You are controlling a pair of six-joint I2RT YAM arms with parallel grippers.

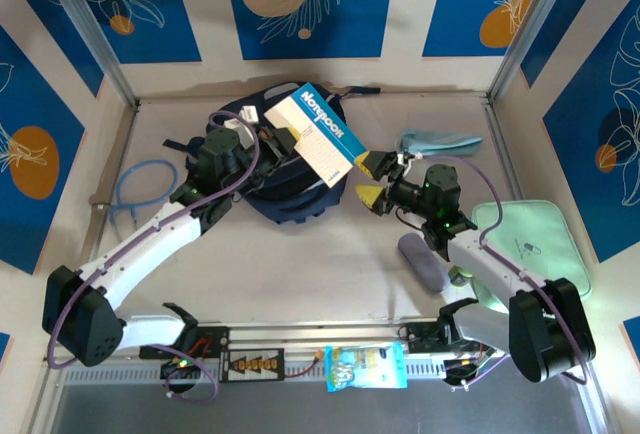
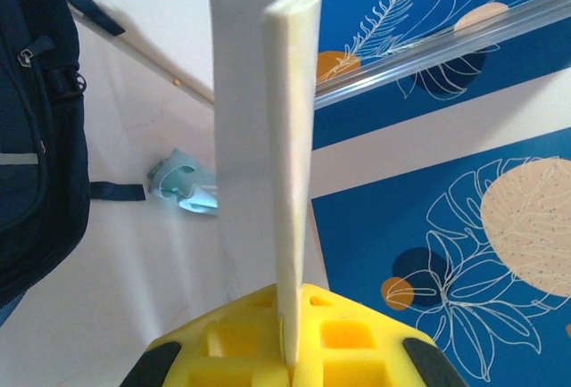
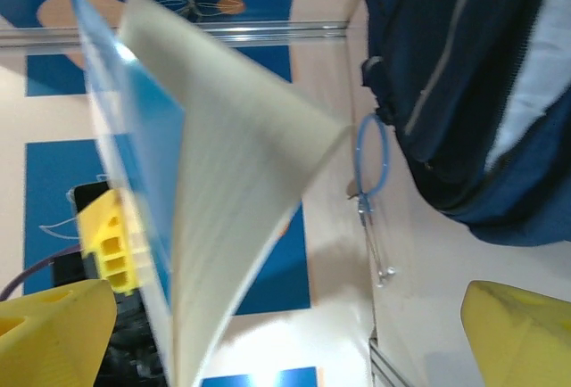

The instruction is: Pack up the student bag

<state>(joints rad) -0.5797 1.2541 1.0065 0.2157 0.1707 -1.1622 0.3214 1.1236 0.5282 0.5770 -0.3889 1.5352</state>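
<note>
The student bag, a dark navy backpack, lies at the back middle of the table. Above it a blue-and-white notebook is held in the air, with my left gripper shut on its left end. The left wrist view shows the notebook edge-on, pinched between the yellow fingers, and the bag at the left. My right gripper stands open just right of the notebook's lower corner. In its wrist view the notebook hangs close to the left finger, with the bag beyond.
A flat mint-green zip case lies at the right under my right arm, with a grey roll beside it. A light-blue cloth sits back right. A blue cable loop lies at the left. A snack packet rests on the front rail.
</note>
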